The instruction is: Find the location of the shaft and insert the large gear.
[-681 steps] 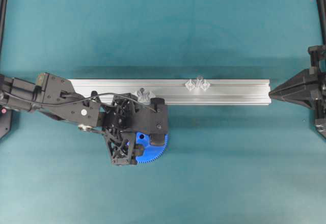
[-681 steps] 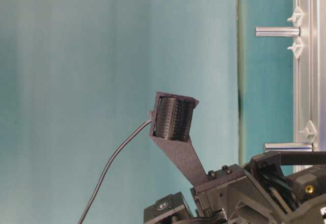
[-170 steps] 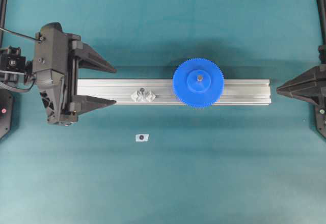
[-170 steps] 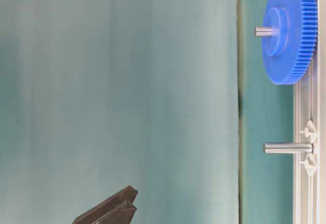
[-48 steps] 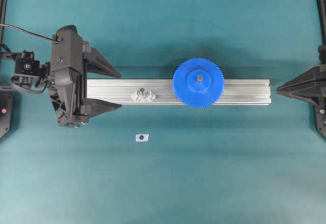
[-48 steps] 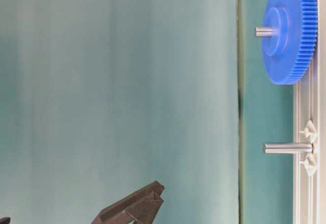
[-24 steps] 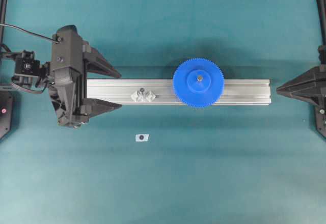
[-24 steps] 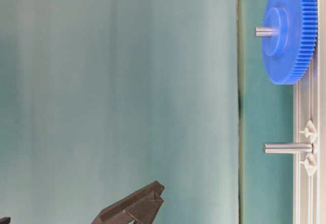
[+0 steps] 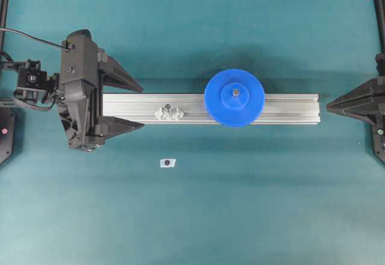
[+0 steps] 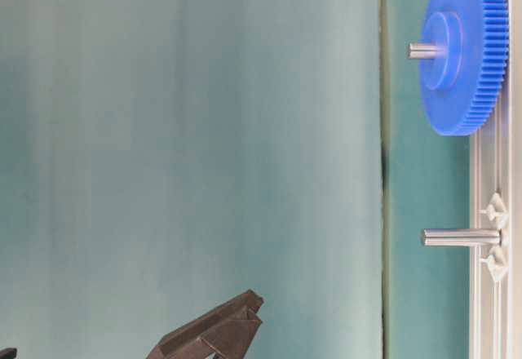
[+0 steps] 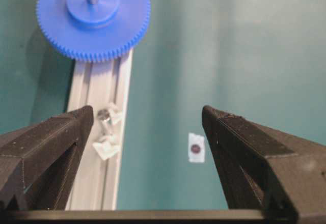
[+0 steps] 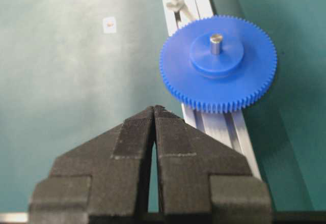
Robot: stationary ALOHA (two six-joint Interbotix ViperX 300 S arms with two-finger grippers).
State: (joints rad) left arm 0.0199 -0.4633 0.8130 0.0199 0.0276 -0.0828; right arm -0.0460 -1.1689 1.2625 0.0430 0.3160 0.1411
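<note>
I have the large gear (image 9: 234, 97) seated on the shaft (image 9: 235, 92), the pin tip showing through the centre of the raised hub, and the disc lies flat across the aluminium rail (image 9: 289, 108), overhanging both edges. From the rail's middle that puts the gear toward 3 o'clock in the overhead view. The second pin (image 9: 169, 106) stands bare toward 9 o'clock, between its two translucent clamp pieces (image 11: 108, 146). At 6 o'clock of that pin, apart from the rail on the teal bench (image 9: 192, 217), sits a small white tag (image 9: 168, 162).

My left claw (image 9: 137, 106) is spread wide and holds nothing, its two fingers straddling the rail's 9 o'clock end without touching the gear. My right claw (image 12: 154, 113) has its fingers pressed together, empty, parked off the 3 o'clock end of the rail.

By my reading the insertion looks done. If I had to reseat the gear, I would treat it as light, rigid plastic with a slick face; the fine teeth give some bite but could be marred by a hard squeeze. I would take it across the rim, at opposite points of the disc, keeping it level so the small bore does not bind on the pin
</note>
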